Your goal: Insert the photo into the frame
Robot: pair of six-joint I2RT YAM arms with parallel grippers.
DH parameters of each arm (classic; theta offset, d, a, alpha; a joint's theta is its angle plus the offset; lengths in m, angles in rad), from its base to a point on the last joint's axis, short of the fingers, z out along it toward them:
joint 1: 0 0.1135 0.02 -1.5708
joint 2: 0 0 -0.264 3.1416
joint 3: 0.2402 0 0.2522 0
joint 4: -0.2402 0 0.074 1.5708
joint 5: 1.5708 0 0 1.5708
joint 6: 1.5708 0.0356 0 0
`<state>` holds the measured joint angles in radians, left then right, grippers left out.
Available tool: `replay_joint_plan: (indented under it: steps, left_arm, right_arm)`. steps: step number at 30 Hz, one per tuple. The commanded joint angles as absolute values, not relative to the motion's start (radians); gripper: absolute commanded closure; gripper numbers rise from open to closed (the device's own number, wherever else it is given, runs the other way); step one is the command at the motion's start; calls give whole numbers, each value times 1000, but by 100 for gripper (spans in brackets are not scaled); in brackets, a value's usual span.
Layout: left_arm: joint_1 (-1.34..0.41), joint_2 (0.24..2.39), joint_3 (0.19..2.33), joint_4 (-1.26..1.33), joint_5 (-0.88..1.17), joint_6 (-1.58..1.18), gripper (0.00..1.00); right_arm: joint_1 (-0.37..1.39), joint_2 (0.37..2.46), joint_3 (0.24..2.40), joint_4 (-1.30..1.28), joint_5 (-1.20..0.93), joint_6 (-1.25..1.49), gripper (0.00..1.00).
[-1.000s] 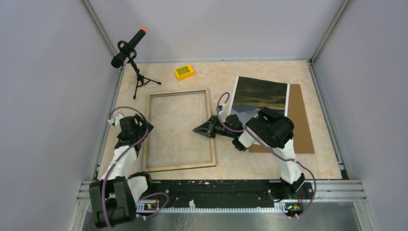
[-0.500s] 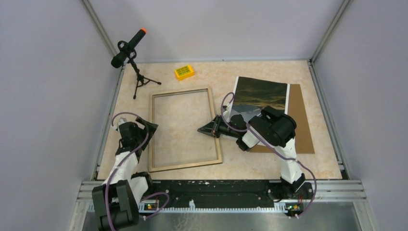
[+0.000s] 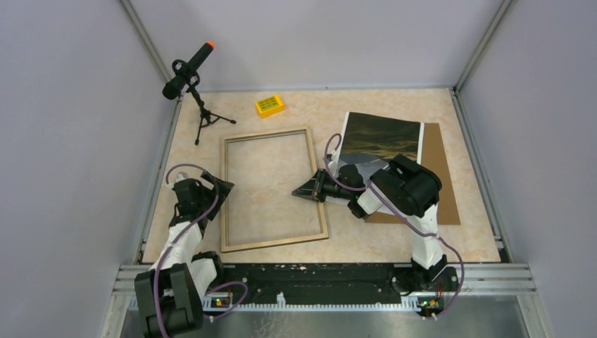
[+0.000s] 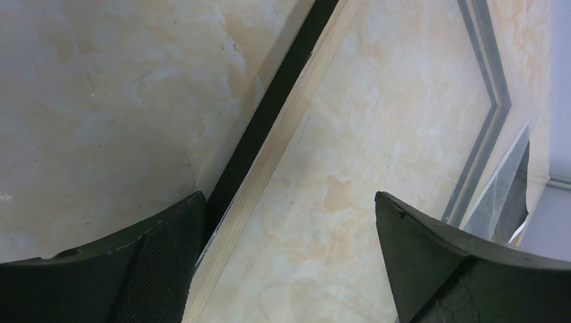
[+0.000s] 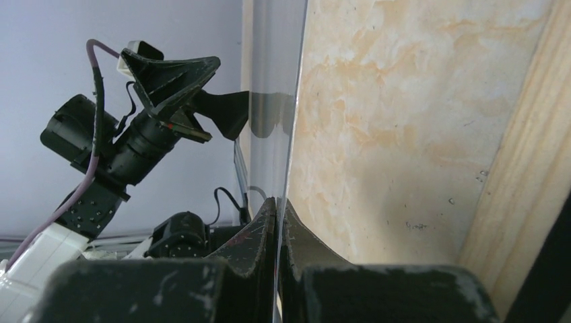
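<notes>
Your frame (image 3: 265,134) lies flat, wood side up, left of the desk's middle. The photo (image 3: 384,134) lies picture up on the brown backing sheet (image 3: 440,176) towards the far right corner. Your right gripper (image 5: 276,205) is pinched tight on a clear sheet (image 5: 268,81) by the frame's right rail. Your left gripper (image 4: 288,202) gapes wide astride the left rail.
</notes>
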<state>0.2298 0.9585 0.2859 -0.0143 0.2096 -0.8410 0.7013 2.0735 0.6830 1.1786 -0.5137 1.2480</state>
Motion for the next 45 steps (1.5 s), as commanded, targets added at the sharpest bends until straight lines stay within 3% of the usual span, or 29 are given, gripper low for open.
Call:
replay_joint_plan:
  steps: [1, 9, 45]
  left_arm:
    - [228, 963, 307, -19, 220, -795, 2]
    - [228, 956, 338, -32, 207, -745, 2]
    - [230, 1044, 351, -7, 232, -709, 2]
  right_arm:
    - [679, 2029, 695, 1250, -592, 1230, 100]
    - [667, 1957, 705, 1108, -601, 1142, 100]
    - [622, 1988, 745, 1031, -622, 1127, 100]
